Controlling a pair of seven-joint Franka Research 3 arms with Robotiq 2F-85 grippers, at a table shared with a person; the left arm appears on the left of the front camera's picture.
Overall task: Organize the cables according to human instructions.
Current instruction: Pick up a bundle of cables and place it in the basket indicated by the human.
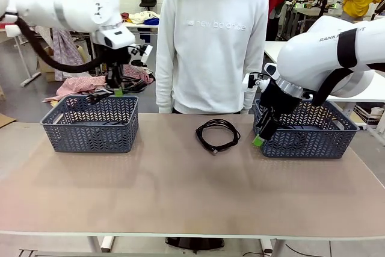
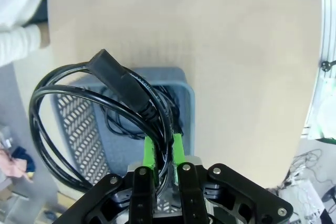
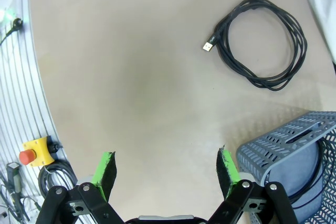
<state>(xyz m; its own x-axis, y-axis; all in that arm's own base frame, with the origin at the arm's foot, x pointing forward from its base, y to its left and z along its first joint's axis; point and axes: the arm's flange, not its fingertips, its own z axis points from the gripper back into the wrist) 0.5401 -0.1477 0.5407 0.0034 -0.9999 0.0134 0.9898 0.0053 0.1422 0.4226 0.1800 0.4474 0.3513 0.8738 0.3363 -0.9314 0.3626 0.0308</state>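
Note:
My left gripper is shut on a coiled black cable. The coil hangs just above the left grey basket, its chunky plug sticking out of the loops. Another cable lies inside that basket. A third coiled cable rests on the table's middle, in front of the person. My right gripper stands open and holds nothing, well above the table by the near left corner of the right basket, to the right of that cable.
The person in a white sweatshirt stands at the far edge between the baskets, hands down. A dark cable lies in the right basket. A yellow emergency stop box sits off the table's edge. Bare tabletop stretches toward me.

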